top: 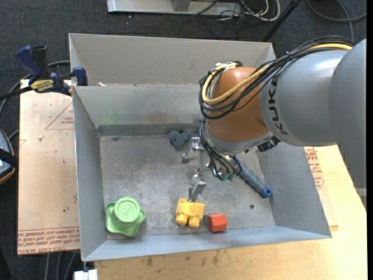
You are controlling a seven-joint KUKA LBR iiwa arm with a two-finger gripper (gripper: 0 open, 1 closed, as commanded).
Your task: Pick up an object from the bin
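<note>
My gripper (196,190) hangs just above a yellow toy block (190,213), a chunky piece with two round knobs, lying near the front wall of the grey metal bin (87,156). I can't make out whether the gripper is spread or closed. A small red cube (217,222) sits just right of the block. A green flower-shaped cap (125,217) lies in the front left corner. A grey-blue rod with a blue tip (254,182) lies slanted under my wrist, and a blue-grey lump (179,138) rests by the back wall.
</note>
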